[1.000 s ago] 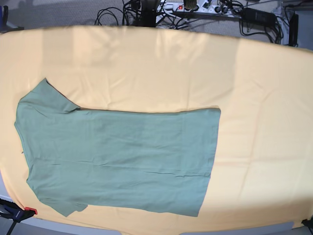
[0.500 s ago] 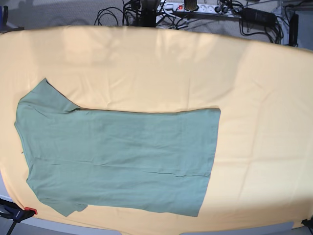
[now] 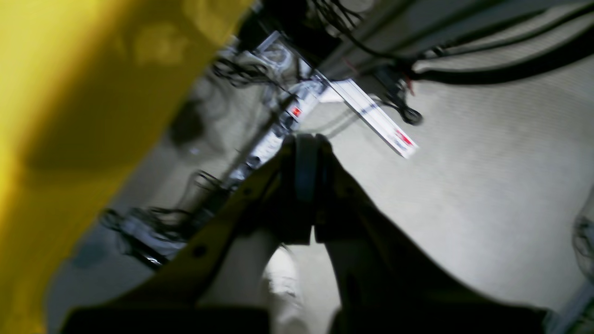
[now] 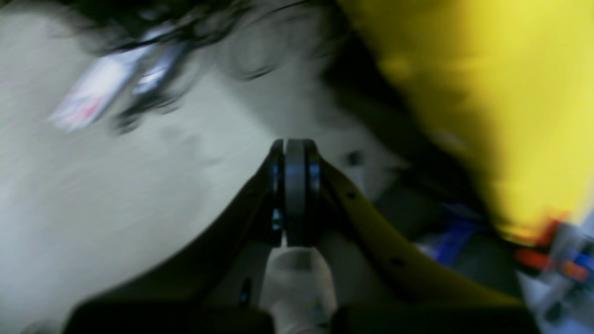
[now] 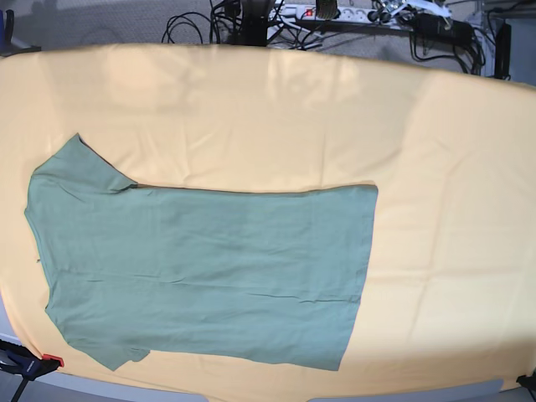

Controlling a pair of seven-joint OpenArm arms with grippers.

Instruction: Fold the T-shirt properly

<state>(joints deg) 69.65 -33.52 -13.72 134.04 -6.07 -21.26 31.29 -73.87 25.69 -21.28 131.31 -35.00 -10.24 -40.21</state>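
The T-shirt (image 5: 201,272) lies spread flat on the left half of the bench in the base view, collar end toward that view's left edge and hem toward the middle. One short sleeve (image 5: 84,163) points to the far side, the other (image 5: 117,352) to the near edge. The cloth looks smooth with only faint creases, and no part is folded over, so the folding has not begun. Laid out this way, sleeves and hem corners are all exposed and free to be picked up, which I judge to be the reason for the layout.

Under it, an orange-yellow table cloth (image 5: 435,167) covers the whole bench, giving a plain surface that the green shirt stands out from. Beyond the far edge, cables and a power strip (image 5: 293,12) lie on the grey floor.

Neither arm appears in the base view. The left gripper (image 3: 306,157) has its jaws pressed together with nothing between them, and its camera looks past the hanging edge of the table cloth (image 3: 69,116) toward the floor and cables. The right gripper (image 4: 294,162) likewise has its jaws fully together and empty, with blurred floor behind it. Both are in motion off the bench, well apart from the shirt, probably before reaching in.
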